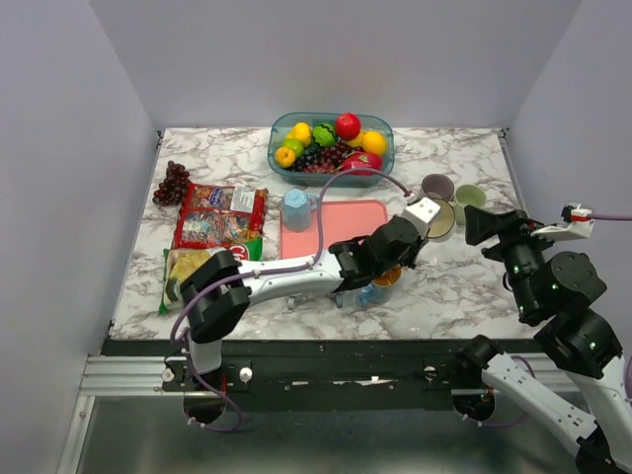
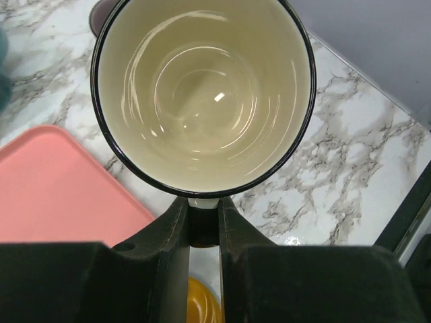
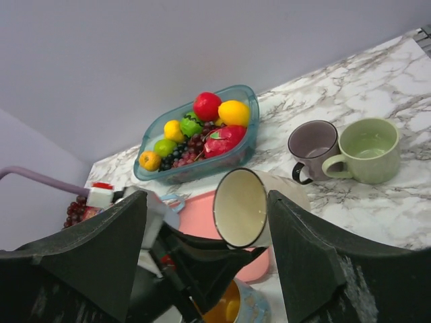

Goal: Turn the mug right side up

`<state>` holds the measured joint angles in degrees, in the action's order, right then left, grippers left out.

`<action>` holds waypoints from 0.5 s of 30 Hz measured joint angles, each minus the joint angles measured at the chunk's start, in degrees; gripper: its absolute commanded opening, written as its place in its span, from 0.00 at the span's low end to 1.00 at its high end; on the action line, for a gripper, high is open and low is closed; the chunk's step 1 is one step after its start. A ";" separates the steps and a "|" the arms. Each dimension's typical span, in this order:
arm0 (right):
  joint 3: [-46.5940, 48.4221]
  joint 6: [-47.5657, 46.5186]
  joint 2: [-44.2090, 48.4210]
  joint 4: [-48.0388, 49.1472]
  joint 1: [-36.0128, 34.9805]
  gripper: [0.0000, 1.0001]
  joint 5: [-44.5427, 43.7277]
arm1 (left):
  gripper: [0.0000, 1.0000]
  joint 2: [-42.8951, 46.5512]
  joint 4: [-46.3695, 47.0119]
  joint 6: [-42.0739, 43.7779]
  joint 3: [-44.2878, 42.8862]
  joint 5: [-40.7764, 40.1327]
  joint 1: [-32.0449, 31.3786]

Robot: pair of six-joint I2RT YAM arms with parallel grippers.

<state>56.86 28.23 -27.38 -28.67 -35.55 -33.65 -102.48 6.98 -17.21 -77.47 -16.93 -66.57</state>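
Note:
The cream mug with a black rim [image 2: 202,87] is tipped on its side, its mouth facing my left wrist camera. My left gripper [image 2: 202,214] is shut on a white part of the mug just under the rim. In the top view the mug [image 1: 442,219] sits right of the pink tray, at the tip of my left gripper [image 1: 415,235]. In the right wrist view the mug [image 3: 244,207] opens toward the left. My right gripper [image 1: 486,223] is open and empty, just right of the mug, with its fingers [image 3: 306,256] wide apart.
A blue mug with an orange inside [image 1: 380,284] stands under my left arm. A purple mug [image 1: 436,186] and a green mug [image 1: 471,196] stand upright behind. A light blue cup [image 1: 296,209] is on the pink tray [image 1: 346,222]. The fruit bowl [image 1: 331,143], grapes [image 1: 172,184] and snack packets [image 1: 219,219] lie further left.

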 measured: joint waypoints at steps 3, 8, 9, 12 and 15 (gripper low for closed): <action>0.00 -0.04 0.42 -0.87 0.00 0.79 -0.20 | 0.00 -4.79 -3.23 0.13 -4.81 0.02 -0.83; -0.02 -0.07 0.55 -1.42 0.00 0.80 -0.22 | 0.00 -10.21 -8.79 -1.90 -10.01 -0.94 -2.05; -0.04 -0.07 0.55 -1.44 0.00 0.80 -0.22 | 0.00 -10.80 -9.97 -2.78 -10.51 -1.38 -2.27; -0.22 -0.09 0.57 -1.44 0.00 0.80 -0.22 | 0.00 -13.20 -14.10 -5.62 -13.09 -3.58 -3.08; -0.66 -0.22 0.70 -1.49 0.00 0.81 -0.28 | 0.00 -15.37 -17.03 -8.20 -15.21 -5.38 -3.87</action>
<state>56.21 28.01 -26.68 -30.15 -35.55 -33.93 -117.84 -10.04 -25.41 -92.68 -22.31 -70.43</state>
